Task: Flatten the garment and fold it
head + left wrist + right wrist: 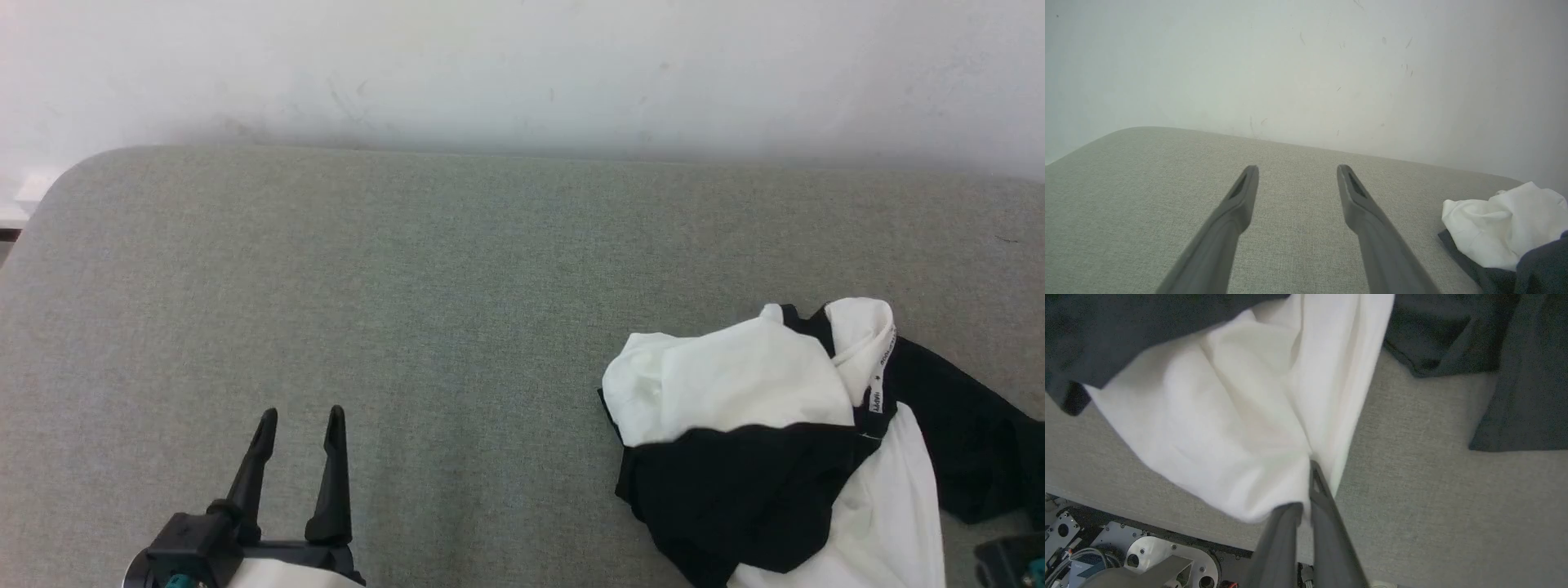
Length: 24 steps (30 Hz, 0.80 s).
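Notably, right wrist view shows the right gripper (1306,494) pinching the garment (1229,428).

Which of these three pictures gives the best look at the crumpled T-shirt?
The head view: the garment lies nearly whole, white body, black sleeves, collar tape. The left wrist view catches one edge; the right wrist view, white cloth pinched by the right tool.

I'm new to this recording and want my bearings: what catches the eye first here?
The crumpled black-and-white garment stands out, heaped at the right of the grey padded surface. In the right wrist view the right gripper is shut on its white cloth. The left gripper hangs open at the lower left of the head view, apart from it.
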{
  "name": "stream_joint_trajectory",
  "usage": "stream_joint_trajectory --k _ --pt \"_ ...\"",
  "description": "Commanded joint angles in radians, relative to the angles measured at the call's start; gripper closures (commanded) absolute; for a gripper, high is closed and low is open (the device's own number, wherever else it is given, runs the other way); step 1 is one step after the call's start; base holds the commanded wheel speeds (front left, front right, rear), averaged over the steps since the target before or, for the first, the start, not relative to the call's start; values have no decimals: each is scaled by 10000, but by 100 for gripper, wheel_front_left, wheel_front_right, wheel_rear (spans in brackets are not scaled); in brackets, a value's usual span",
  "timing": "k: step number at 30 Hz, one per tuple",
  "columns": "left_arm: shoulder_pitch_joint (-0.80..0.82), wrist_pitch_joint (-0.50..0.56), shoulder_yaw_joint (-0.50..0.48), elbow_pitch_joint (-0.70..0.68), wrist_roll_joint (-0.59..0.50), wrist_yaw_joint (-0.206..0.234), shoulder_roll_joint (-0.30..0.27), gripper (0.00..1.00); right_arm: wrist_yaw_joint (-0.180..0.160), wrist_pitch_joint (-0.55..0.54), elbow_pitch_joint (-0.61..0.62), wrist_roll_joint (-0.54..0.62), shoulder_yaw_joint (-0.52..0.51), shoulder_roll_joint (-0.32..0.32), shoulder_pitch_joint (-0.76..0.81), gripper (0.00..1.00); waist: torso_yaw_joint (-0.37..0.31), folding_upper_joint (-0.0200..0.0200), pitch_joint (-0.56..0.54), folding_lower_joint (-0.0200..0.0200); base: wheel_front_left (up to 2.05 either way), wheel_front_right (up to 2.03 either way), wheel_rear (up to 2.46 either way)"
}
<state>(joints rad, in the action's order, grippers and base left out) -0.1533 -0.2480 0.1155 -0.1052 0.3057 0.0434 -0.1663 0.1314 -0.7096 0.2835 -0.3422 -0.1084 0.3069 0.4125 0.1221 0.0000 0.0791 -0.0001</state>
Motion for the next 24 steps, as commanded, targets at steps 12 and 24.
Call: stream_joint_trajectory --k 12,24 --pt "40 8 -25 -67 80 12 -165 0 -7 2158 690 -363 590 -916 -1938 0 -40 0 -88 1 0 0 0" --pt "5 -93 67 -336 -14 -25 -38 0 -7 6536 1583 2106 -276 -2301 -2206 0 48 0 177 1 0 0 0"
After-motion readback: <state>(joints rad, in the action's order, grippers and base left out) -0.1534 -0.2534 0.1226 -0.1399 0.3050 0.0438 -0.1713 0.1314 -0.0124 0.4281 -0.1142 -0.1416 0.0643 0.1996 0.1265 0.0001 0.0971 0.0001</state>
